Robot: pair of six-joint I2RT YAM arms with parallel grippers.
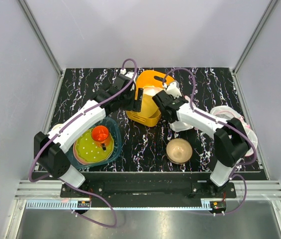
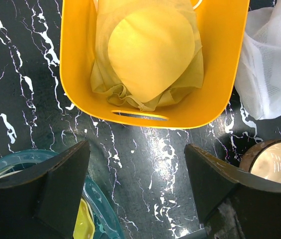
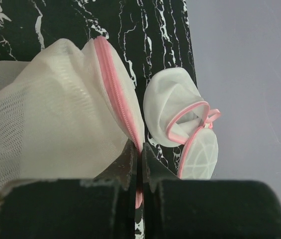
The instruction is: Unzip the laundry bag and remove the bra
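The laundry bag (image 3: pixel 55 124) is white mesh with pink zip trim. It lies on the black marbled table right of the yellow bin (image 1: pixel 145 99) and shows under my right arm in the top view (image 1: pixel 181 125). My right gripper (image 3: pixel 141 149) is shut on the bag's pink zip edge. My left gripper (image 2: pixel 135 147) hangs open over bare table just in front of the yellow bin (image 2: pixel 80 74), holding nothing. A pale rounded cloth bundle (image 2: pixel 150 50) fills the bin. The bra is in the bin.
Other pink-rimmed white mesh discs (image 3: pixel 185 124) lie by the table's right edge. A tan bowl (image 1: pixel 178 149) sits near the front. At the front left is a teal bowl (image 1: pixel 113 149) with a yellow-green plate and an orange cup (image 1: pixel 100 134).
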